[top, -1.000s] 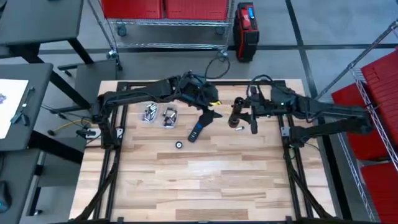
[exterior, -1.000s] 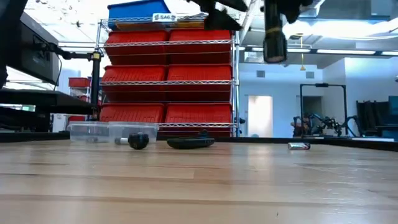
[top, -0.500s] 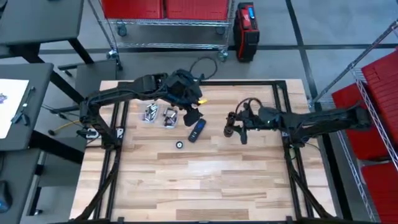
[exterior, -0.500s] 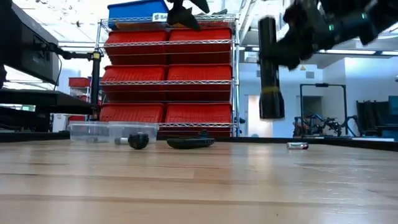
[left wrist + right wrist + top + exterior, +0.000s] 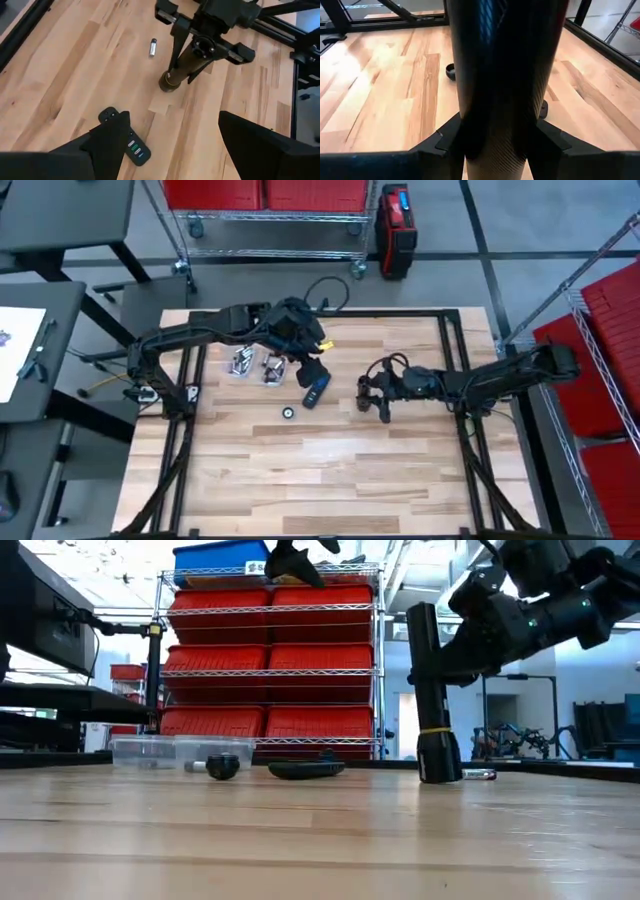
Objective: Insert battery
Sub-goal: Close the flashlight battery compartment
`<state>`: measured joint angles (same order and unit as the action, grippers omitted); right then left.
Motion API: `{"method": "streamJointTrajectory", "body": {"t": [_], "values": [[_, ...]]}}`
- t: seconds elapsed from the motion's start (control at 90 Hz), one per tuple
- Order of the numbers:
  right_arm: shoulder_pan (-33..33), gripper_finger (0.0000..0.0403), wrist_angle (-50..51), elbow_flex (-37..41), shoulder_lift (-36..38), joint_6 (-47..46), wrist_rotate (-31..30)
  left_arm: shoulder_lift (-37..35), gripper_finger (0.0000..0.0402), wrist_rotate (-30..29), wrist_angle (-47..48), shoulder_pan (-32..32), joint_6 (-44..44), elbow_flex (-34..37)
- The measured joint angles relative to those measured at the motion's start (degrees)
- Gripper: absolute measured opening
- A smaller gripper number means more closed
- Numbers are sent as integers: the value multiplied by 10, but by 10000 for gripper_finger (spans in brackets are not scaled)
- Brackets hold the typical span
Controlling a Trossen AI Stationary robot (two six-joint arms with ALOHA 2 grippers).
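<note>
A black flashlight (image 5: 428, 690) stands upright with its wider, yellow-ringed end (image 5: 169, 82) down on the table, and my right gripper (image 5: 495, 145) is shut on it right of the table's middle (image 5: 378, 390). A small silver battery (image 5: 153, 46) lies flat on the wood just beyond the flashlight (image 5: 480, 775). My left gripper (image 5: 175, 145) hangs open and holds nothing, above a black remote (image 5: 316, 390) at the table's middle. A small black cap (image 5: 288, 413) lies near the remote. My right gripper pinches the flashlight's barrel (image 5: 492, 120) between its two fingers, on the upper half (image 5: 432, 645). The fingers come roughly level from the table's right and lie across the barrel. The flashlight stands upright with its lower end (image 5: 438, 775) on the table.
Two clear plastic boxes (image 5: 255, 365) sit left of the remote at the far left. The remote (image 5: 127, 140) lies flat below my left gripper. Bare wood stretches over the near half of the table (image 5: 320, 480). Red bin shelves stand beyond the far edge.
My right gripper has gone down and toward the table's left and near edges with the flashlight, which was high in the air and now stands on the table. My left gripper has drawn back toward the table's left, above the remote.
</note>
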<state>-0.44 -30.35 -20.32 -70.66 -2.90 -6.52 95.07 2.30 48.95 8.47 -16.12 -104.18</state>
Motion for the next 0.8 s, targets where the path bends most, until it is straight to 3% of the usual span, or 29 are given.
{"method": "streamJointTrajectory", "body": {"t": [0.111, 0.256, 0.344, 0.8], "values": [[1, 148, 9, 0, 8, 0, 1, 0, 283, 0, 0, -1, -2, 0], [1, 237, 24, 3, 29, -3, 4, 0, 283, 0, 0, -1, -2, 0], [1, 269, 20, 2, 45, -3, 5, 0, 283, 0, 0, -1, -2, 0], [-4, 280, 51, 2, 143, 4, 4, 0, 283, -1, 0, -1, 9, 0]]}}
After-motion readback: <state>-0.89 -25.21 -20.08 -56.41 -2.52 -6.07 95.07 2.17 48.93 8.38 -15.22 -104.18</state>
